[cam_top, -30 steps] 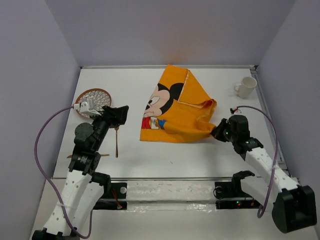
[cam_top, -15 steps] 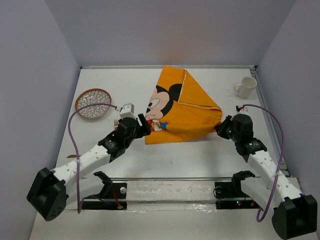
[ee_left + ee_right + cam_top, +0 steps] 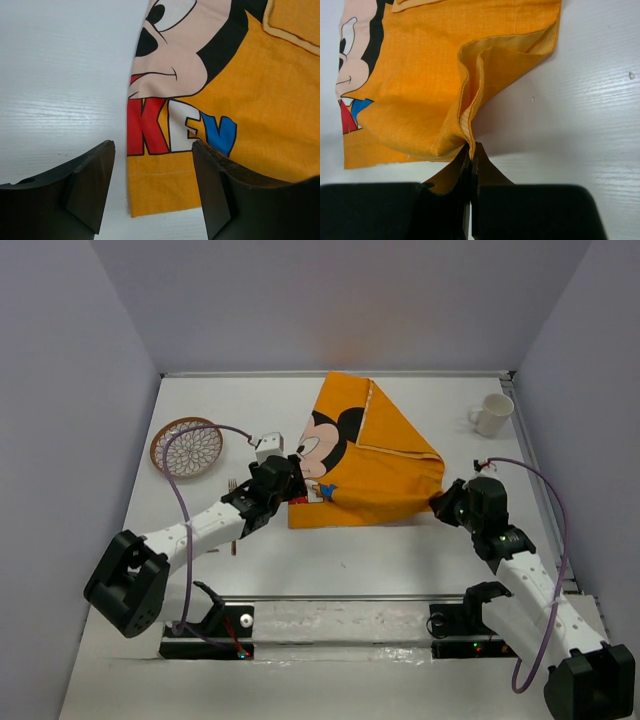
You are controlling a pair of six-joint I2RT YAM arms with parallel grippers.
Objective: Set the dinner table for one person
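Note:
The orange Mickey Mouse cloth mat (image 3: 365,455) lies partly folded on the white dinner table (image 3: 380,555). My right gripper (image 3: 440,505) is shut on the mat's near right corner fold (image 3: 470,135) and holds it lifted. My left gripper (image 3: 292,490) is open, its fingers (image 3: 90,185) straddling the mat's near left corner (image 3: 165,195), just above it. A brown patterned plate (image 3: 186,447) sits at the far left. A white mug (image 3: 491,413) stands at the far right. A brown fork (image 3: 233,540) lies near the left arm, mostly hidden by it.
Grey walls enclose the table on three sides. A metal rail (image 3: 340,615) runs along the near edge between the arm bases.
My left arm swung from the plate across to the mat's near left corner. My right gripper stayed shut on the mat's right corner and barely moved.

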